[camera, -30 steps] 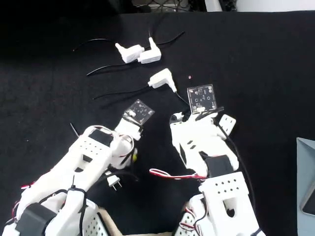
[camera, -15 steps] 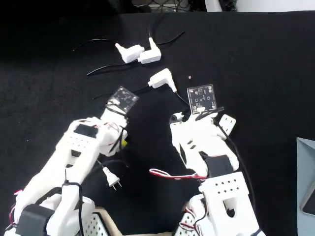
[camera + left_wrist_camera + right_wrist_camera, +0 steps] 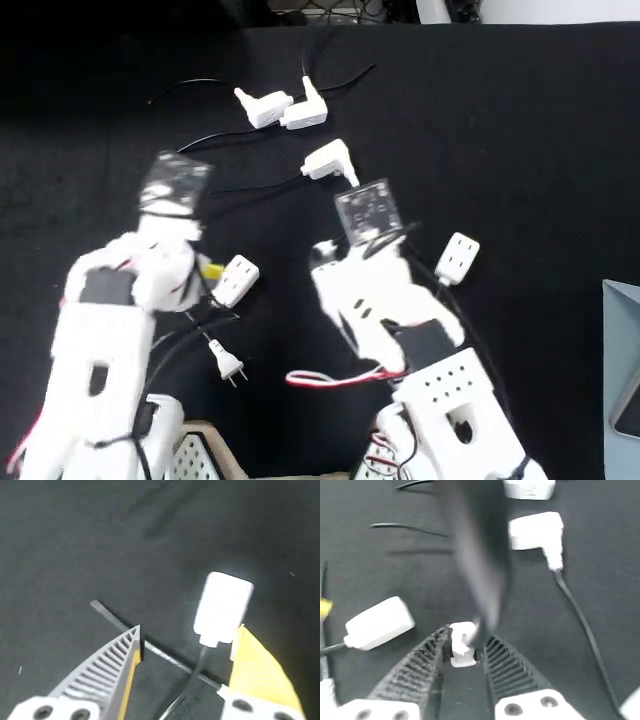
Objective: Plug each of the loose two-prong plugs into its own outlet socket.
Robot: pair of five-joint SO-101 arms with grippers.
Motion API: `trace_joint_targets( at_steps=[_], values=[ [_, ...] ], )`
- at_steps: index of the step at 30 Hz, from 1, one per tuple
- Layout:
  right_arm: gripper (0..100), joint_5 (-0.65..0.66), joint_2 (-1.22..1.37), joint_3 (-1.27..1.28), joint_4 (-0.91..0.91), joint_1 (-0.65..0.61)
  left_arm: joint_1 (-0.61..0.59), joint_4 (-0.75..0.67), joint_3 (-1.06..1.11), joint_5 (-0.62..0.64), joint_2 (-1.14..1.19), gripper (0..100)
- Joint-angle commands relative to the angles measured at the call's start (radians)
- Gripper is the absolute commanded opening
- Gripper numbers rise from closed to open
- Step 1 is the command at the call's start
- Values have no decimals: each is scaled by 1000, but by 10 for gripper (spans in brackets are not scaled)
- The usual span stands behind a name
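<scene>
Left fingers [image 3: 112, 660] hang apart just by a white socket [image 3: 222, 605]; right fingers [image 3: 507, 665] clamp a small white plug [image 3: 461, 647].

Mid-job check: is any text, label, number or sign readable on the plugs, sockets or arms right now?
None can be read.
The left socket, right socket and loose two-prong plug look blank.
The square board on an arm's wrist shows only dots, too blurred to read.

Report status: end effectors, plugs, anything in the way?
Left end effector open, outlet socket just ahead. Right end effector shut on small white plug. Dark cable crossing under left end effector.
</scene>
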Motion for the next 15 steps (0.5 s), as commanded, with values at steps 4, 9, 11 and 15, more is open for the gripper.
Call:
trace_joint_targets(
  at_steps=[4, 9, 11, 15],
  values=[
    [11, 43, 99, -117, -11, -181, -257, -75, 266, 186, -370, 284],
    [11, 109, 246, -237, -12, -256, -361, -155, 458, 242, -557, 284],
    [11, 133, 311, -286, -15, -267, -403, -153, 489, 242, -623, 284],
    [11, 163, 453, -367, -20, -296, -438, -152, 544, 242, -718, 284]
  ],
)
